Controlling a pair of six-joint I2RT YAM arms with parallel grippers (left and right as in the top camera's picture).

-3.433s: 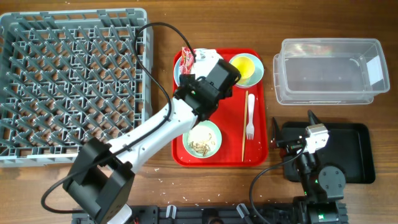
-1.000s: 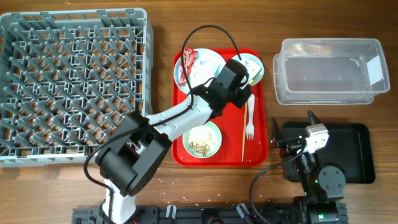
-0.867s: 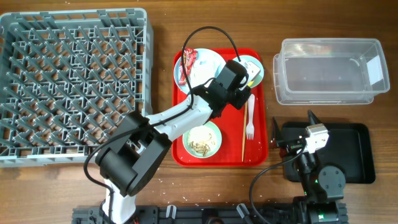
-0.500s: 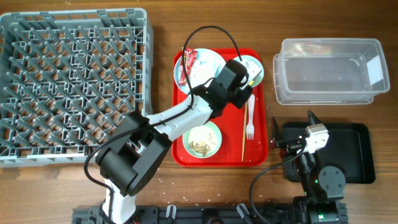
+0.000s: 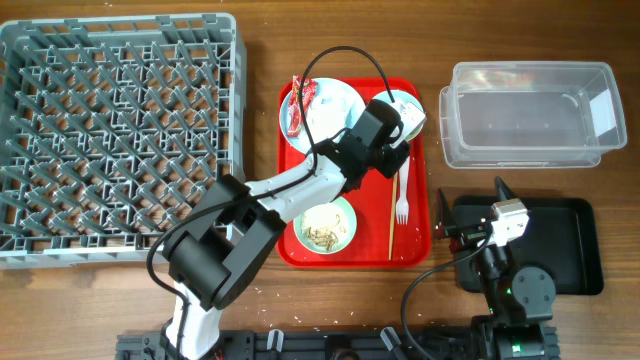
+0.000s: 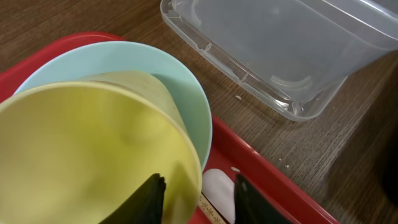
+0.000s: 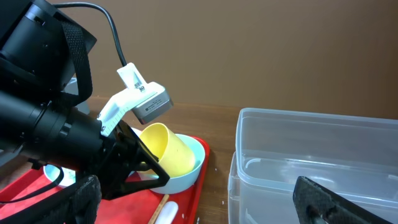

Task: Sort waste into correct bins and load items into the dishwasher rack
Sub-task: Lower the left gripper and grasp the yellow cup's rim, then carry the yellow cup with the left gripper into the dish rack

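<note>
Right wrist view, right end effector (image 7: 205, 202): jaws spread wide with nothing between them, high over the far end of the black tray (image 5: 570, 250).
Mint green bowl (image 5: 325, 225): at the near end of the red tray (image 5: 420, 245), with beige food scraps (image 5: 322, 235) inside.
Wooden chopstick (image 5: 391, 225): lies lengthwise on the red tray, just beside the white fork (image 5: 402, 195).
Left end effector (image 6: 199, 200): one finger inside the small yellow cup (image 6: 81, 155) and one outside its wall. I cannot tell whether they pinch it.
Small yellow cup: tipped over, mouth toward the left end effector, base down in the light blue bowl (image 6: 186, 93).
Light blue bowl: far right corner of the red tray.
Pale blue plate (image 5: 335, 100): far left of the red tray, with the red snack wrapper (image 5: 298, 105) on its left rim.
Clear tub (image 6: 280, 50): on the table (image 6: 348, 143), just beyond the red tray's right edge.
Dishwasher rack (image 5: 110, 130): far left on the table, well apart from the tub.
</note>
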